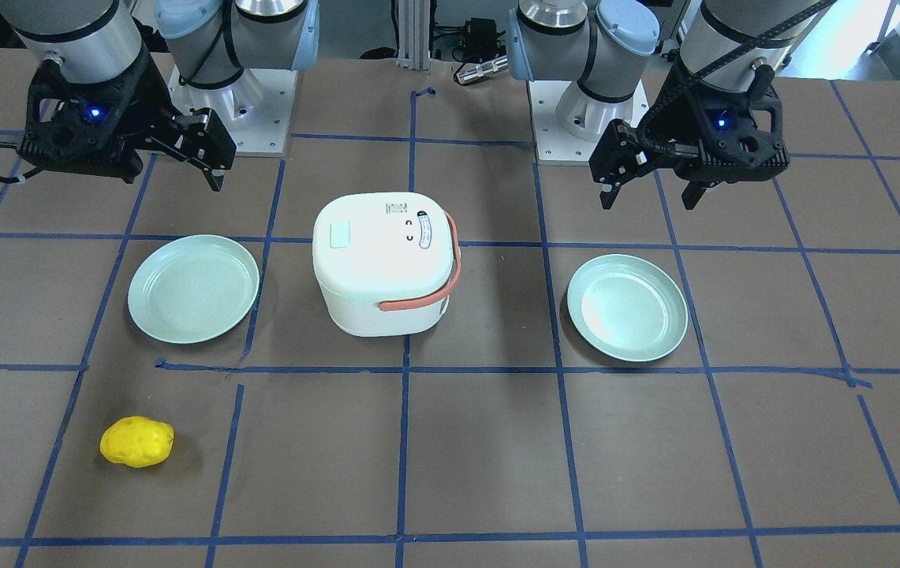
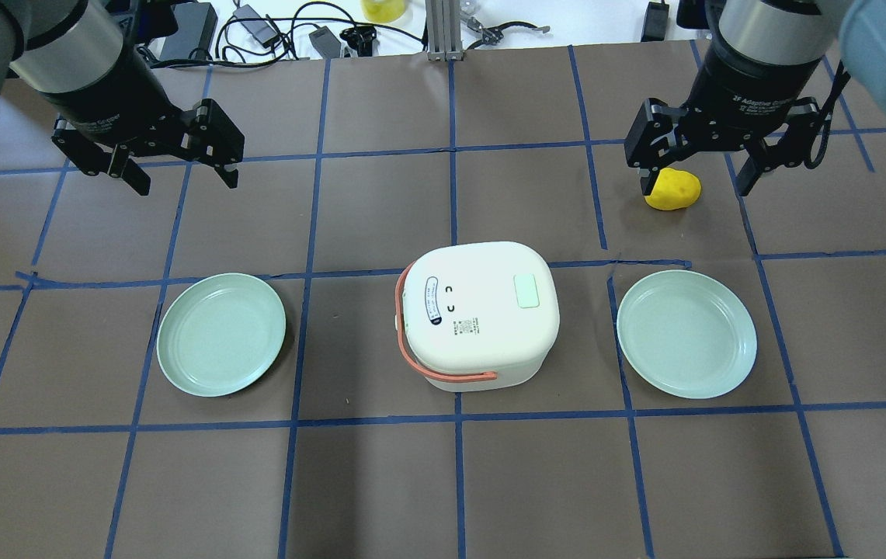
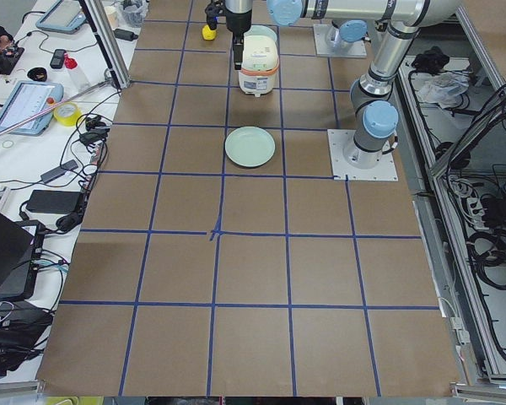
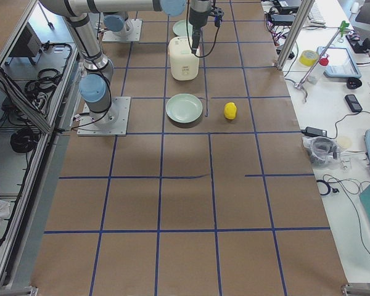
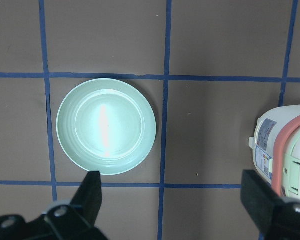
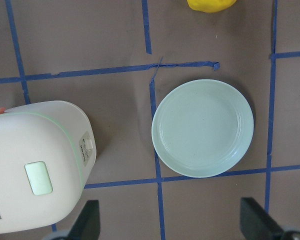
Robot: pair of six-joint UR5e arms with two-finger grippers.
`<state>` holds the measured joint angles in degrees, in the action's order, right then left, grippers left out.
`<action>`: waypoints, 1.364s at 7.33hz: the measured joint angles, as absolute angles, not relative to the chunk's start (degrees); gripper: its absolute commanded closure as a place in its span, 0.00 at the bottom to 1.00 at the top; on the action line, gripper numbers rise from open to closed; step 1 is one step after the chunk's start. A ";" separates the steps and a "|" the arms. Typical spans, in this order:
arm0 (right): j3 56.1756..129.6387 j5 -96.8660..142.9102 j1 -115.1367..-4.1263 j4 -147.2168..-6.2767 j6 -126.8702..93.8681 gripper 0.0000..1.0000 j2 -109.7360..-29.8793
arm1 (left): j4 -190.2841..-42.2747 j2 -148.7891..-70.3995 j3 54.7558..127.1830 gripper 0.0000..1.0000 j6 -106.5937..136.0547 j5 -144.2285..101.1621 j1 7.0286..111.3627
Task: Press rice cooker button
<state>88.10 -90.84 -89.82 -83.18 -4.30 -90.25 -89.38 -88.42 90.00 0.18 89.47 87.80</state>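
The white rice cooker (image 2: 477,314) with a salmon handle stands at the table's middle, lid shut. Its button (image 2: 526,292), a pale mint rounded rectangle, sits flush on the lid on the side toward my right arm. The button also shows in the front-facing view (image 1: 339,234) and the right wrist view (image 6: 38,177). My left gripper (image 2: 188,183) is open and empty, high above the table, beyond the left plate. My right gripper (image 2: 696,186) is open and empty, high above the table, near the right plate. Neither gripper touches the cooker.
Two empty mint plates flank the cooker, one on the left (image 2: 221,334) and one on the right (image 2: 686,334). The yellow potato-like item (image 1: 136,442) lies on the table beyond the right plate. Blue tape lines grid the brown table.
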 measured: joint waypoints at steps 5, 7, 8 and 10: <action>87.96 -90.59 -90.03 -83.44 -4.43 0.00 -90.29 | -89.38 -88.42 90.00 0.00 0.20 89.47 87.80; 87.51 -90.36 -90.06 -83.62 -4.16 0.00 -90.30 | -89.38 -88.42 90.00 0.00 0.18 89.47 87.80; 87.20 -90.21 -90.07 -83.46 -4.09 0.00 -90.32 | -89.38 -88.42 90.00 0.00 0.18 89.47 87.80; 86.43 -89.96 -90.12 -82.93 -4.05 0.00 -90.34 | -89.38 -88.42 90.00 0.00 0.18 89.47 87.80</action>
